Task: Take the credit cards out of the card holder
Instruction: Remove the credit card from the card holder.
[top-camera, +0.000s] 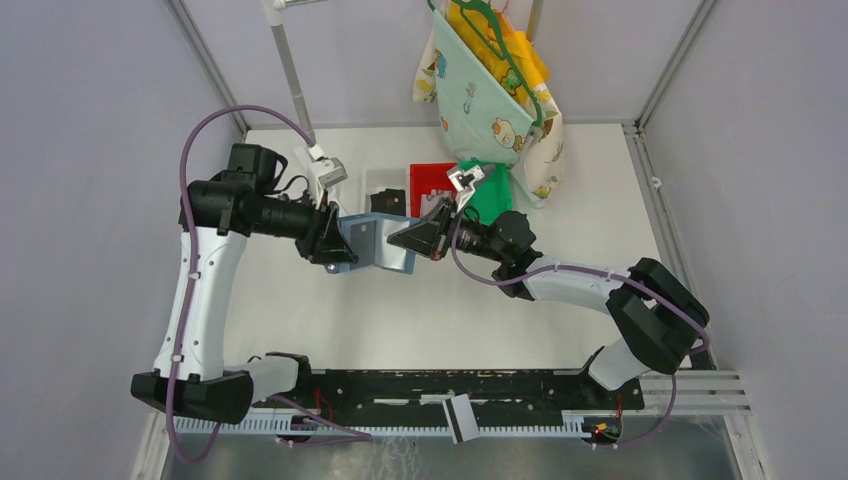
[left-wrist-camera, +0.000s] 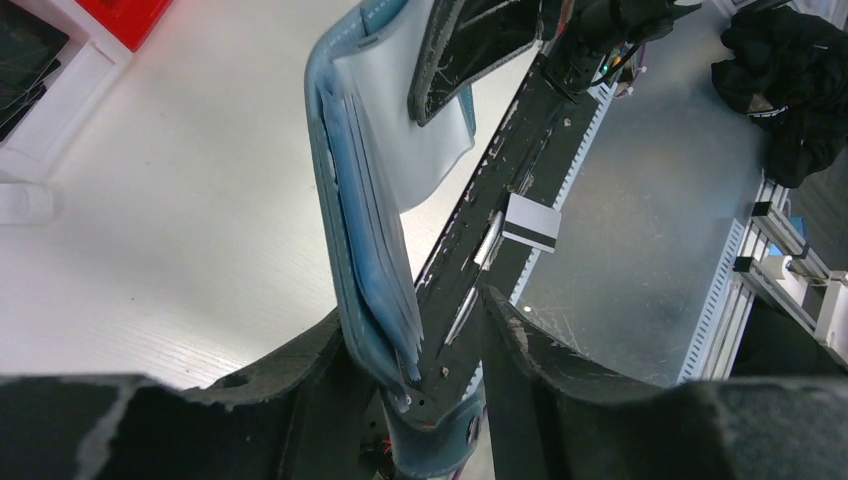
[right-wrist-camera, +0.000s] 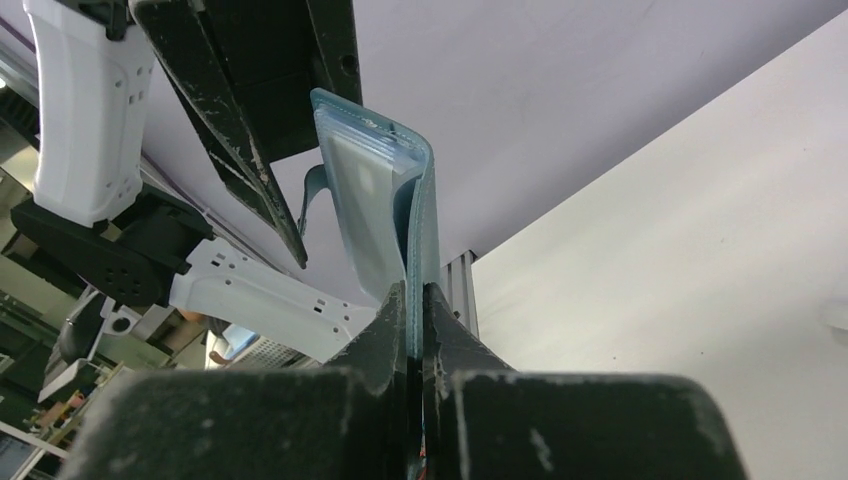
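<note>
The teal card holder hangs open above the table between my two grippers. My left gripper is closing on its folded end with the snap tab. My right gripper is shut on the thin edge of the other flap. The holder's pocket rows face the left wrist camera. A pale card sits in a clear pocket of the holder. One white credit card with a dark stripe lies on the black rail at the near edge; it also shows in the left wrist view.
A red box and a white tray with a black piece stand behind the grippers. A patterned cloth bag hangs at the back over a green box. A metal pole rises at the back left.
</note>
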